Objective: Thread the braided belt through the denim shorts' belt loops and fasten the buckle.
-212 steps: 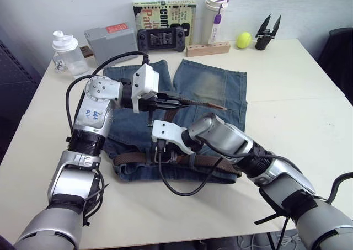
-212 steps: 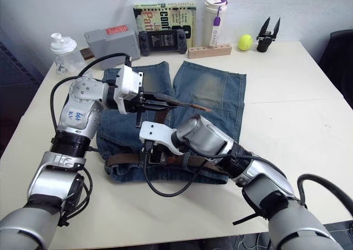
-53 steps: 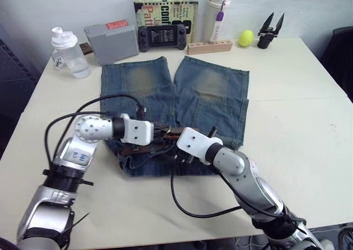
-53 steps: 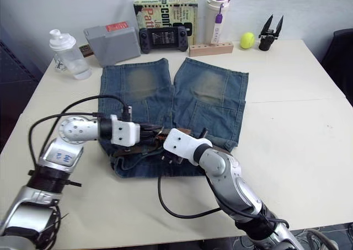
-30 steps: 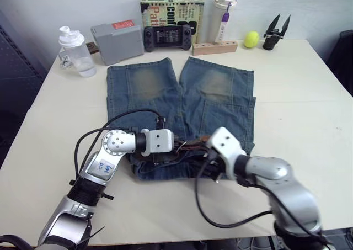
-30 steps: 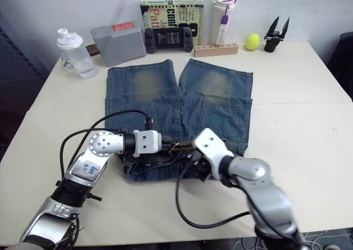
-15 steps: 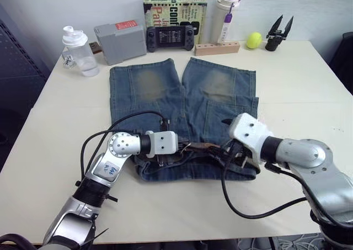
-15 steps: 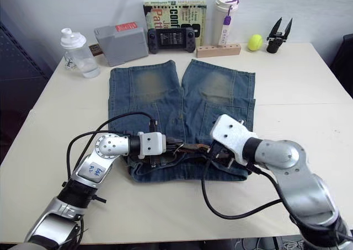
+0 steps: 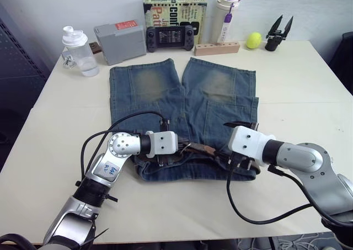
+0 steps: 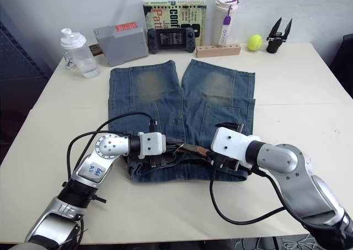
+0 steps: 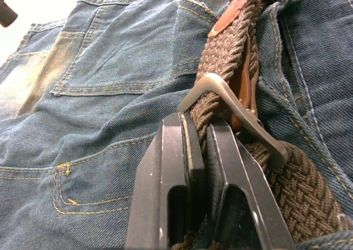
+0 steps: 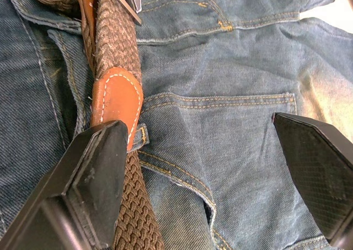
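My left gripper (image 11: pixel 197 150) is closed on the belt (image 11: pixel 231 51), pinching the braided strap just behind the buckle (image 11: pixel 231 104). My right gripper (image 12: pixel 209 167) is spread wide, its fingers (image 12: pixel 91 173) straddling the waistband with nothing held. The belt's tan tip (image 12: pixel 115 104) lies just beside one of those fingers.

The shorts (image 9: pixel 182 95) lie flat, waistband toward the near edge of the table (image 9: pixel 309 84), legs pointing to the far edge. The belt runs along the waistband between my two grippers. The strap appears to have passed through the buckle frame. I cannot tell whether the prong is seated, nor how many loops (image 12: pixel 140 135) carry the belt.

Risks from here:
- If I pull with the left gripper, the strap may slide back out of the frame. Cause: an unseated prong.
- If I close the right gripper where it stands, it may clamp denim together with the tip. Cause: the fingers straddle both.
- A sideways tug may bunch the waistband and drag the shorts toward the near edge. Cause: nothing pins the fabric.

Pose: both forearms lie low over the near edge, bent inward. The grippers face each other along the waistband, left at the middle, right near the right hip.
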Controlling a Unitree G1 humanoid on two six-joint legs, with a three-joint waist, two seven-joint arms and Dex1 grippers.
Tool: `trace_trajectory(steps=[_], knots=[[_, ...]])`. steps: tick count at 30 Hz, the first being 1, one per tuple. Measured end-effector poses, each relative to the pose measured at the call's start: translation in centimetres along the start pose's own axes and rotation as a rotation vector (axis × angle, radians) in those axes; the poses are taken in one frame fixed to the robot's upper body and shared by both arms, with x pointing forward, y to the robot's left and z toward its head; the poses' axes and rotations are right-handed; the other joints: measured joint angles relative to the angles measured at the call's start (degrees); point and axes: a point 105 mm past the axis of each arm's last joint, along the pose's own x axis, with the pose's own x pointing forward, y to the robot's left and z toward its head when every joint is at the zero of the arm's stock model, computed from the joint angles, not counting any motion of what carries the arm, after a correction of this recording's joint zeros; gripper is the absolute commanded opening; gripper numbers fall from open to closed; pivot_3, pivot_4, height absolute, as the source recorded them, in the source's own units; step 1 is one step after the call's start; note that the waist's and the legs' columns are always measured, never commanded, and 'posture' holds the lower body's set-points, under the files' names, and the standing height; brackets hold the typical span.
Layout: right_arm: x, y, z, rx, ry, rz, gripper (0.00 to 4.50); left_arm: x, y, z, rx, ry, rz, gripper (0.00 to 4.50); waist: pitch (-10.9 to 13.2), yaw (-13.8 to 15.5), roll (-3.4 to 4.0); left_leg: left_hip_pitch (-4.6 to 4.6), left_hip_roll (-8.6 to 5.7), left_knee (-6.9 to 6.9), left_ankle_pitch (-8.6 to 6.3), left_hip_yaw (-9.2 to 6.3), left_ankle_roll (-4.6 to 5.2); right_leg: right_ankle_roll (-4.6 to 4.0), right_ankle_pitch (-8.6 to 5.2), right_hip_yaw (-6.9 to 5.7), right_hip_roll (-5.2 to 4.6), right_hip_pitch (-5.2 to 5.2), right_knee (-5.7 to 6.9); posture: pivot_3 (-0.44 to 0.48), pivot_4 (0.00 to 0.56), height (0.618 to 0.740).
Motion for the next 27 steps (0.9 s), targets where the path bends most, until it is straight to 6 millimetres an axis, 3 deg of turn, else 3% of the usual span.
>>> trace_trajectory(steps=[11, 27], knots=[[-1.0, 0.4, -1.3, -0.023, 0.053, 0.033, 4.45, 0.0, 0.1, 0.0, 0.004, -0.001, -0.001, 0.0, 0.0, 0.02, -0.01, 0.0, 0.0, 0.0, 0.0, 0.0, 0.0, 0.0, 0.0, 0.0, 0.0, 0.0, 0.0, 0.0, 0.15, 0.726], [0.7, -0.3, 0.0, -0.065, 0.001, -0.006, 4.45, -0.4, 0.3, -0.4, -0.004, 0.017, 0.009, 0.0, 0.0, -0.09, 0.0, -0.01, 0.01, 0.02, 0.0, 0.01, 0.0, 0.0, 0.0, 0.0, 0.01, -0.01, 0.01, 0.0, 0.15, 0.726]])
